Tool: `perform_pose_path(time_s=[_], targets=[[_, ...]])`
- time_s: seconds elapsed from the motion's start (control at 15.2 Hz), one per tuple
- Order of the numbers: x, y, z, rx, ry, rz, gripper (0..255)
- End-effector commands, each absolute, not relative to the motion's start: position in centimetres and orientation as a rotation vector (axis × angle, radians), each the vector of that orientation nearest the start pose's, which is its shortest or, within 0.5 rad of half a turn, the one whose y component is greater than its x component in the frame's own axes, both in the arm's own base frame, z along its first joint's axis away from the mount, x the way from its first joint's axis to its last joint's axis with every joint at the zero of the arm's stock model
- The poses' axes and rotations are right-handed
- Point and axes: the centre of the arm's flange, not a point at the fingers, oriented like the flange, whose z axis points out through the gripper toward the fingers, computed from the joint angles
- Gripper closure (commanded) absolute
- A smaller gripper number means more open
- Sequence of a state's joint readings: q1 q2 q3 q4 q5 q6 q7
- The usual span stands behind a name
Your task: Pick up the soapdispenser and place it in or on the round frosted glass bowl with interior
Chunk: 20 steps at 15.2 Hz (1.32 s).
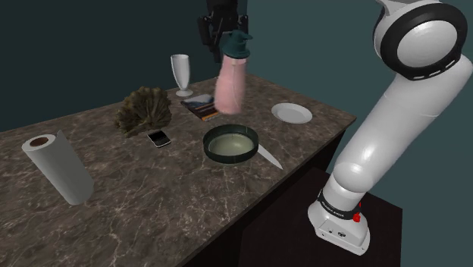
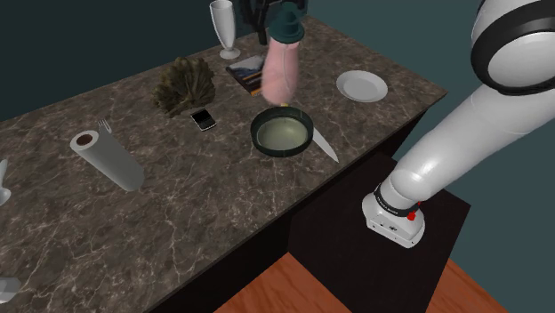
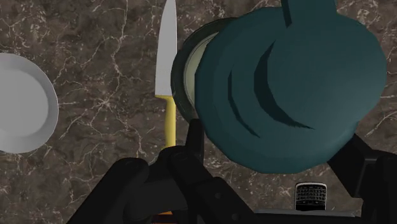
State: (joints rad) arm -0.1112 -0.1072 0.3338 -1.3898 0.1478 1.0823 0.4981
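Observation:
The soap dispenser [image 1: 230, 83] [image 2: 279, 71] has a pink body and a teal pump top [image 3: 292, 83]. It hangs in the air, slightly tilted, with my gripper [image 1: 227, 30] [image 2: 277, 13] [image 3: 273, 153] shut on its top. Just below it, on the marble counter, sits a round dark-rimmed bowl [image 1: 230, 143] [image 2: 282, 132] with a pale interior. In the wrist view the teal top hides most of the bowl; a strip of its rim [image 3: 188, 70] shows beside it.
A knife [image 1: 267, 157] [image 3: 167, 57] lies right beside the bowl, with a white plate [image 1: 292, 113] [image 3: 22, 102] beyond it. A phone [image 1: 158, 138], a brown leafy bundle [image 1: 144, 110], a book [image 1: 201, 108], a goblet [image 1: 180, 73] and a paper towel roll [image 1: 57, 167] stand around.

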Motion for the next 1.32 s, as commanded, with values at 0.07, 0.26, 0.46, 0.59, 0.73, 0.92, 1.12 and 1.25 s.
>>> perform_pose_path(time_s=[0.07, 0.26, 0.46, 0.59, 0.73, 0.92, 1.12, 1.25], targets=[[44.2, 13.1, 70.6, -3.079, 0.346, 0.357, 255], [44.2, 13.1, 69.0, -3.079, 0.346, 0.357, 255], [44.2, 13.1, 67.5, -3.079, 0.346, 0.357, 255], [44.2, 13.1, 66.4, -3.079, 0.346, 0.357, 255], [44.2, 13.1, 65.4, -3.079, 0.346, 0.357, 255], [44.2, 13.1, 63.8, -3.079, 0.346, 0.357, 255], [44.2, 13.1, 62.2, -3.079, 0.346, 0.357, 255], [44.2, 13.1, 61.2, -3.079, 0.346, 0.357, 255]])
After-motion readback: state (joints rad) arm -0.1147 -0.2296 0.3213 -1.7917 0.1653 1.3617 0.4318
